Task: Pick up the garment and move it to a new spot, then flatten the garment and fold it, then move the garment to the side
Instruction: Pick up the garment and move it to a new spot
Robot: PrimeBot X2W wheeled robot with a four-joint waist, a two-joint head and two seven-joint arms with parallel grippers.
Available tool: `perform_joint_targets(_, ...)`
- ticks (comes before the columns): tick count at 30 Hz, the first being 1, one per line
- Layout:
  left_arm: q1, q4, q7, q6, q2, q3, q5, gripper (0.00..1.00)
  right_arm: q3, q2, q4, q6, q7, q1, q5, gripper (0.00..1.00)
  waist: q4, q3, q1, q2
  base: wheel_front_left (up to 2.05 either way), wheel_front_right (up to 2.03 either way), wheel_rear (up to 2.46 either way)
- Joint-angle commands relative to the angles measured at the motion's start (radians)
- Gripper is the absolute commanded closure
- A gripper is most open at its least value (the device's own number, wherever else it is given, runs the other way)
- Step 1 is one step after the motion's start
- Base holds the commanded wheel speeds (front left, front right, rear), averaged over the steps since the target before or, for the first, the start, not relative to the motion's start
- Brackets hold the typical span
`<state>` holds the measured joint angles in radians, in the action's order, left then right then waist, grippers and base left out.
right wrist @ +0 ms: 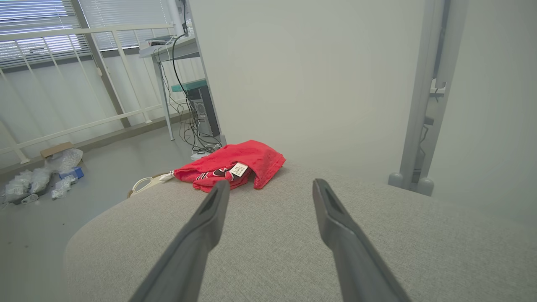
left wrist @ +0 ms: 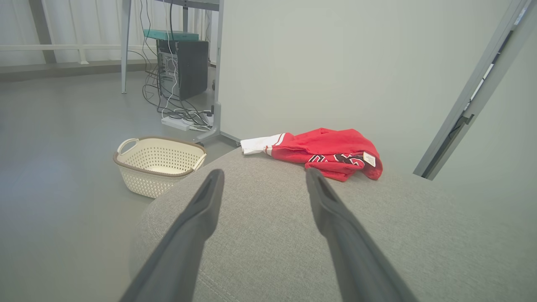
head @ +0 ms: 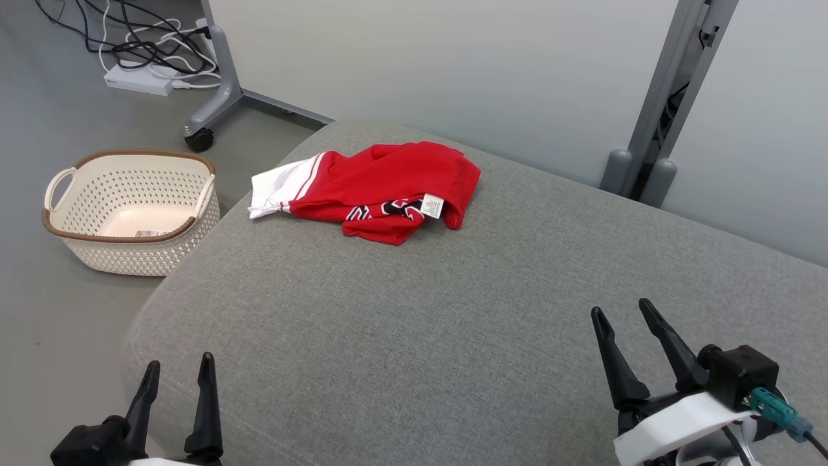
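Note:
A crumpled red garment (head: 388, 184) with a white striped edge and a small white label lies at the far left part of the grey cushion (head: 453, 310). It also appears in the left wrist view as the garment (left wrist: 331, 153) and in the right wrist view as the garment (right wrist: 235, 165). My left gripper (head: 179, 369) stands open at the near left edge of the cushion, far from the garment. At the near right my right gripper (head: 624, 314) is open too, with nothing between its fingers. The left gripper (left wrist: 264, 176) and the right gripper (right wrist: 270, 186) both point toward the cloth.
A cream perforated basket (head: 129, 210) with a brown rim stands on the floor left of the cushion. A wheeled grey stand leg (head: 213, 107) and cables with a power strip (head: 139, 77) lie behind it. A pale partition panel (head: 453, 65) and grey post (head: 673, 90) close the back.

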<state>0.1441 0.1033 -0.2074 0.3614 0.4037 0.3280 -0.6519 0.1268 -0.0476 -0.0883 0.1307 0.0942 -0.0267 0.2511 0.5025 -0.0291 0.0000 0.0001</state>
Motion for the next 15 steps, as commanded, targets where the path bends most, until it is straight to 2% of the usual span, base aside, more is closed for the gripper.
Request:
perform_joint_targets(1, 0.008, 0.006, -0.004, 0.004, 0.006, -0.004, -0.002, 0.00, -0.001, -0.006, -0.006, 0.000, 0.008, -0.002, 0.003, 0.00, 0.002, -0.002, 0.0000, -0.0001, 0.00, 0.00, 0.00)
perform_joint_targets(5, 0.007, 0.012, 0.006, 0.007, 0.014, -0.002, -0.001, 0.00, -0.002, -0.006, -0.012, 0.000, 0.011, 0.000, 0.006, 0.00, -0.006, -0.010, 0.0000, -0.0001, 0.00, 0.00, 0.00)
perform_joint_targets(10, 0.001, 0.029, 0.017, -0.004, 0.017, -0.010, -0.018, 0.00, -0.005, -0.006, -0.008, 0.000, 0.010, -0.002, -0.001, 0.00, -0.048, 0.001, 0.0000, -0.0001, 0.00, 0.00, 0.00)
perform_joint_targets(15, -0.078, 0.053, 0.051, -0.021, 0.083, -0.035, -0.001, 0.00, -0.010, -0.006, 0.006, 0.000, 0.001, -0.024, -0.013, 0.00, -0.100, 0.037, 0.0000, -0.0001, 0.00, 0.00, 0.00)
